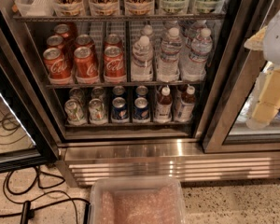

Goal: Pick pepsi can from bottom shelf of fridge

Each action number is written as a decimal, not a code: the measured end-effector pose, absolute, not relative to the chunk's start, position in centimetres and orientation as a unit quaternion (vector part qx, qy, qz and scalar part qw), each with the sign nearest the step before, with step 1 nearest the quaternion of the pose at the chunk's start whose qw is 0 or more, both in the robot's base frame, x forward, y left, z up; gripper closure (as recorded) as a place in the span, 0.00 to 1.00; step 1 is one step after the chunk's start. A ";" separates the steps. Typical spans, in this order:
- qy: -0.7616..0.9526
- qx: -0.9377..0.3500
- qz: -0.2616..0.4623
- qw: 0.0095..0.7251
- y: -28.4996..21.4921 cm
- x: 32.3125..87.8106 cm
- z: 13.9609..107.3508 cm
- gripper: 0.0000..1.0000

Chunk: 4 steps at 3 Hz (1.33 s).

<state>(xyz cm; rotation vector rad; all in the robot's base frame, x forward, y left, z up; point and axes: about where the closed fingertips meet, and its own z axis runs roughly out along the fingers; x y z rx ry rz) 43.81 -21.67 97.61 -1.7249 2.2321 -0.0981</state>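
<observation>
The fridge (130, 155) stands open in front of me, steel below and dark inside. On the bottom shelf (130, 123), two blue pepsi cans (120, 109) stand side by side at the front middle, the second one (141, 109) just to the right, with more blue cans behind them. Pale silver-green cans (75, 111) stand to their left and two small bottles (163, 105) to their right. My gripper (267, 104) hangs at the far right of the view, in front of the right glass door, well away from the cans and holding nothing I can see.
Red Coca-Cola cans (86, 62) and water bottles (170, 55) fill the rack above. A glass door (226, 92) stands at the right. A clear plastic bin (136, 199) sits on the floor below. Black cables (18, 190) lie at the left.
</observation>
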 end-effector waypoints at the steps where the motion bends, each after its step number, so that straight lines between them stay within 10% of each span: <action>1: 0.781 -0.603 -0.034 0.159 -21.7 43.8 97.6 0.00; 4: 0.791 -0.589 -0.003 0.169 -20.5 43.1 85.7 0.00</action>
